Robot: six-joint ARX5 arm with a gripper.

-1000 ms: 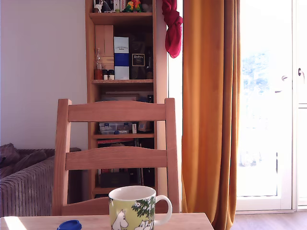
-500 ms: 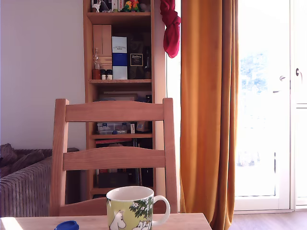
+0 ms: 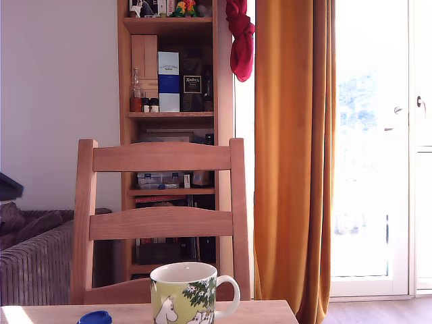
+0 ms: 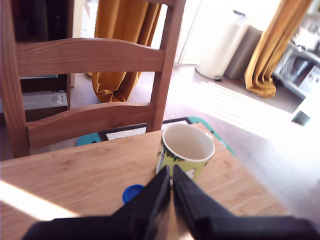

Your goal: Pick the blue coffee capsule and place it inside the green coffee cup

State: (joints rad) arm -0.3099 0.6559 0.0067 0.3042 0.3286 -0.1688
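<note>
The green coffee cup [image 3: 183, 295] stands upright on the wooden table [image 3: 256, 312], handle toward the exterior view's right. Its white inside looks empty in the wrist view [image 4: 187, 146]. The blue coffee capsule [image 3: 94, 317] lies on the table to the exterior view's left of the cup. In the wrist view the blue coffee capsule [image 4: 132, 192] is partly covered by a black finger. My gripper [image 4: 170, 172] is shut with nothing between its fingers. Its tips are still well away from the cup and the capsule.
A wooden chair [image 3: 162, 158] stands close behind the table's far edge. A dark shape [image 3: 9, 186] pokes in at the exterior view's left edge. Further back are a bookshelf [image 3: 172, 81], an orange curtain [image 3: 293, 155] and a grey sofa [image 3: 34, 256].
A dark shape has come in at the exterior view's left edge. The whole exterior picture shifted slightly left a second ago. Cup and capsule have stayed put on the table.
</note>
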